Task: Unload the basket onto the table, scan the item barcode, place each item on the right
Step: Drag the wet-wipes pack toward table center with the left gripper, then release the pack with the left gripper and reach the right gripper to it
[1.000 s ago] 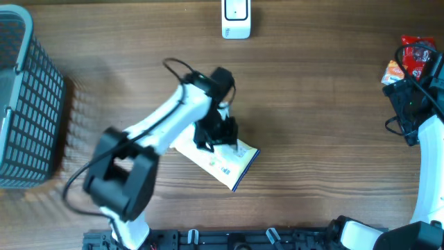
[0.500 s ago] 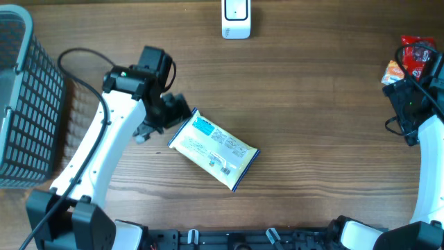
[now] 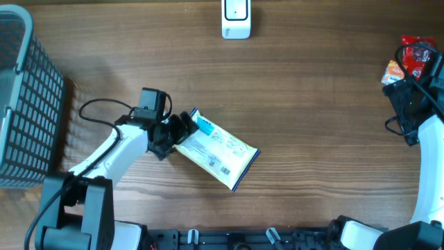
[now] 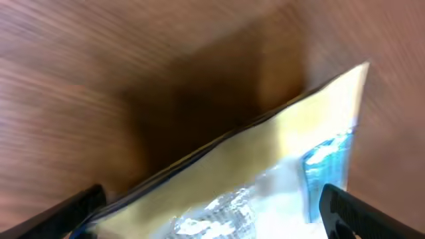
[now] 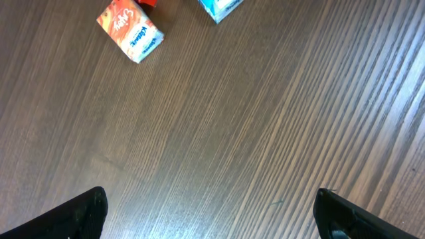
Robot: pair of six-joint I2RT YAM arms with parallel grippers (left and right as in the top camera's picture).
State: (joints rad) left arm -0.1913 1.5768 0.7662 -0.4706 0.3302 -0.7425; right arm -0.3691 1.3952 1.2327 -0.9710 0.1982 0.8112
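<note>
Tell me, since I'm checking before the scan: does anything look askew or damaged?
The packet lies flat but diagonal on the table, well short of the scanner at the far edge; the open left tool sits around its end. Nothing looks spilled or torn.

The overhead camera looks straight down from high up and takes in the whole table (image 3: pixel 312 104), from the basket (image 3: pixel 28 104) at the left edge to the orange box (image 3: pixel 393 71) at the far right.

The left wrist camera sits low and very close, facing down at the table. The packet (image 4: pixel 252 172) fills the lower part of its view, blurred, between the left pincer (image 4: pixel 212 212) fingers (image 4: pixel 358 212) in the lower corners. The overhead view shows this packet (image 3: pixel 215 148) near the middle.

The right wrist camera looks down from higher up on bare wood. The right pincer (image 5: pixel 212 219) fingers (image 5: pixel 80 212) show in the bottom corners, and it shares the orange box (image 5: pixel 130 30) with the overhead view.
</note>
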